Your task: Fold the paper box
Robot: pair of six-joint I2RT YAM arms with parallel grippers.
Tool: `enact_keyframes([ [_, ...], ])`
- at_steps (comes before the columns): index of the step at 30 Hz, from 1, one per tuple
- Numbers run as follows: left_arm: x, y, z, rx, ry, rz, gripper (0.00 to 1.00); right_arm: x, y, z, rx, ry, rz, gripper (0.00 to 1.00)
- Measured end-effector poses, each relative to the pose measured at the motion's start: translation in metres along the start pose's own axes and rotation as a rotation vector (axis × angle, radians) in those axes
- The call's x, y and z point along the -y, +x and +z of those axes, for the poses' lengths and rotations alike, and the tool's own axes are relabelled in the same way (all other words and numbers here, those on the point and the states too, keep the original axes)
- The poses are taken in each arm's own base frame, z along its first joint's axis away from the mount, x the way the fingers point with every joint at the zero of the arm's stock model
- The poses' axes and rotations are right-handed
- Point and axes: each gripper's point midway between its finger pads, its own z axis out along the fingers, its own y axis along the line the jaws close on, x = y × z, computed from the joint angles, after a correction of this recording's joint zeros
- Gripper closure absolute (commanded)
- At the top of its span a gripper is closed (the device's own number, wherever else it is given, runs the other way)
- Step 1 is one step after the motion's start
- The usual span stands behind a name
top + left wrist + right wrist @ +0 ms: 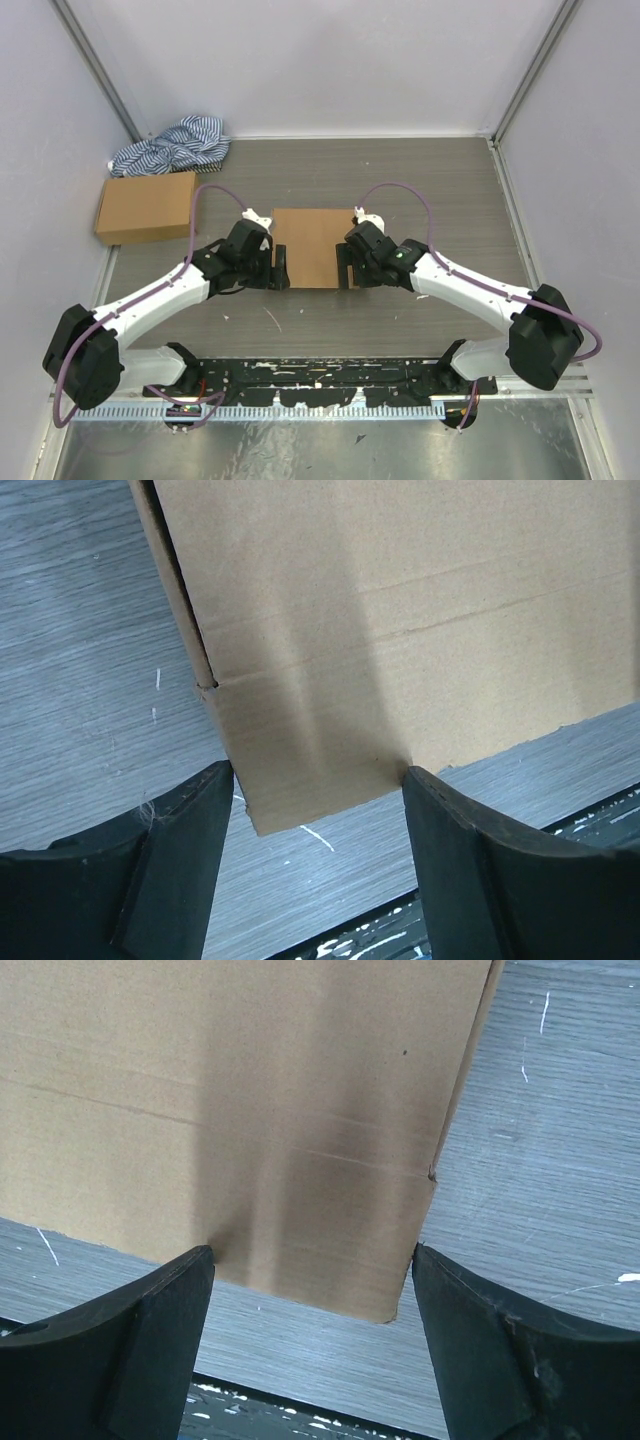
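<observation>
Two grippers, both standing open, gripping nothing. Paper box point(312, 245) lying flat at table point(450, 190) middle. My left gripper point(279, 271) framing its near-left corner, right gripper point(348, 270) framing near-right. Box sitting just ahead, looking near-square, long axis unclear. Both arms equally near.

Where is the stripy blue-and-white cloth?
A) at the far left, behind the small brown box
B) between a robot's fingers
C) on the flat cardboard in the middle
A: the striped cloth lies bunched at the far left, just behind the small box, away from the paper box.
</observation>
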Motion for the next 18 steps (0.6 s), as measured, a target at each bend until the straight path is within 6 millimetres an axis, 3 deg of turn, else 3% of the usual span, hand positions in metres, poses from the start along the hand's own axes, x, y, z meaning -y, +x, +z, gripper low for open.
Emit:
enact_keyframes([
  [18, 0.0012, 0.0001, -0.0045, -0.013, -0.01, 0.001, 0.26, -0.001, -0.0001, -0.0071, -0.021, 0.002, -0.005, 0.15],
])
